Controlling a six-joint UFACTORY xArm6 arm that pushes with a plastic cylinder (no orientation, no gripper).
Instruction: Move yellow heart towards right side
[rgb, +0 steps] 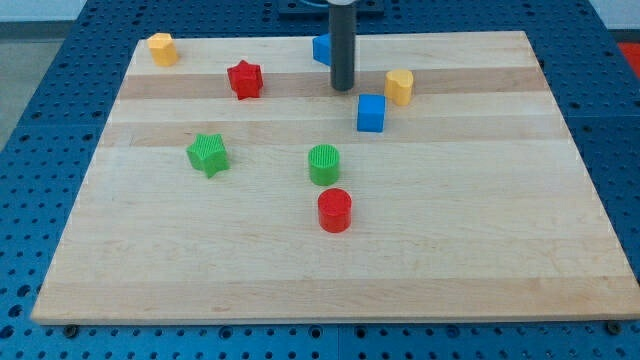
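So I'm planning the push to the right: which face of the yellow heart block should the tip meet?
Its view-left face. The yellow heart block must go toward the view's right, and my tip already stands to its left, apart from it.

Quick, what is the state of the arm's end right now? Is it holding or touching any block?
My tip: a bare rod, so it holds nothing. It stands to the view's left of the yellow heart, with a gap, touching no block.
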